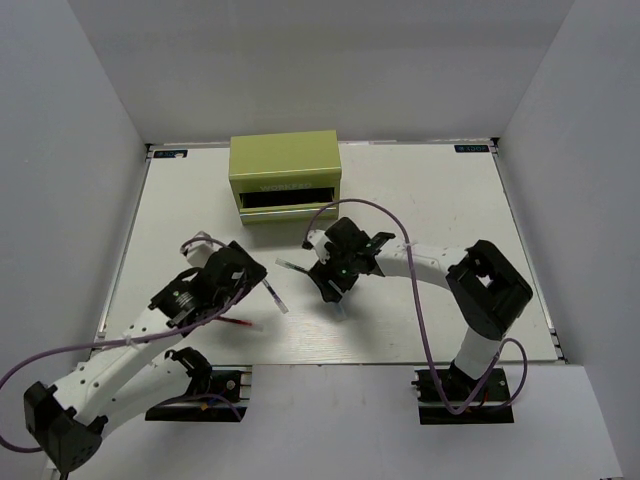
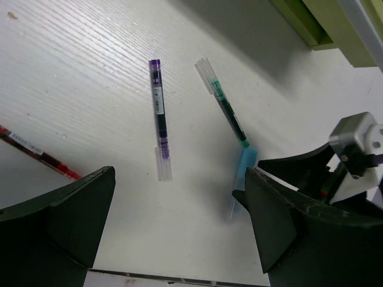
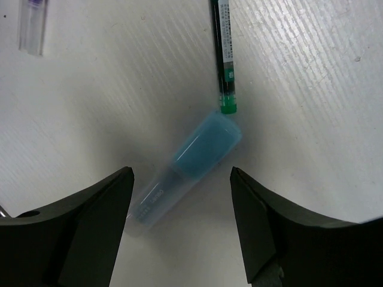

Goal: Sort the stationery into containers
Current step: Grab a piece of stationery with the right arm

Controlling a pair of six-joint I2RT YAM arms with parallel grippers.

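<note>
The olive-green chest (image 1: pixel 285 170) stands at the back with a drawer open. My right gripper (image 1: pixel 335 288) is open and low over a stubby blue-capped marker (image 3: pixel 192 162), which lies on the table between its fingers (image 3: pixel 90 227), not gripped. A thin pen with a green tip (image 3: pixel 224 54) lies just beyond the marker. My left gripper (image 1: pixel 250 278) is open and empty. Ahead of it lie a purple pen (image 2: pixel 158 113), the green pen (image 2: pixel 226 104), the blue marker (image 2: pixel 245 164) and, to the left, a red pen (image 2: pixel 36 154).
The chest's corner (image 2: pixel 335 24) shows at the top right of the left wrist view. My right gripper's body (image 2: pixel 353 143) is close beside the left gripper's right finger. White walls enclose the table (image 1: pixel 440 200) on three sides.
</note>
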